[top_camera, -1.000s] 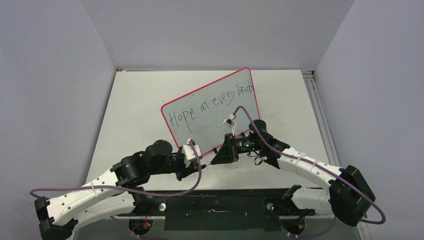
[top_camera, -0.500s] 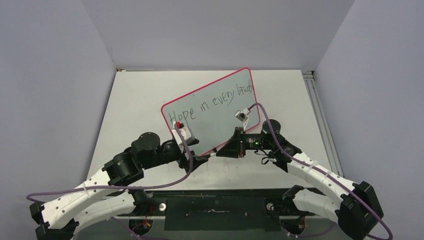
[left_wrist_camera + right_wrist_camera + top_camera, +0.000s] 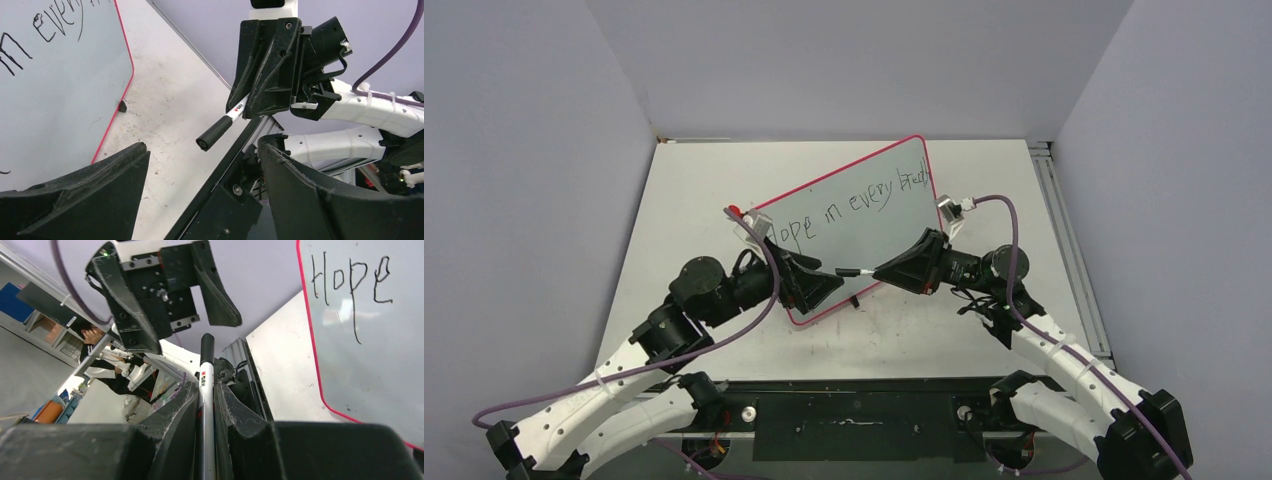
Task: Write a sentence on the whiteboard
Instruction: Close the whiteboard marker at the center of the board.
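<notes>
Well, the whiteboard stands tilted and skewed on the pale table, its red-pink rim showing all round, and the sentence runs in one slanted black line along the half of the board farthest from the arms; from above it reads "ope in every breath", the first letter being hidden under the left arm's wrist, though the right wrist view shows "Hope" plainly. The two arms meet over the whiteboard's near edge, pointing at one another. The right gripper is clamped on the pen, a thin white marker with a black end, which sticks out from between its fingers towards the whiteboard's near left corner and hangs in the air, clear of the writing surface. The left gripper sits at that near left corner, just beside the pen's black end, with its jaws spread wide and nothing between them; in the right wrist view its two black fingers stand well apart on either side of the pen's tip without touching it. A small black foot shows under the whiteboard's rim in the left wrist view.
</notes>
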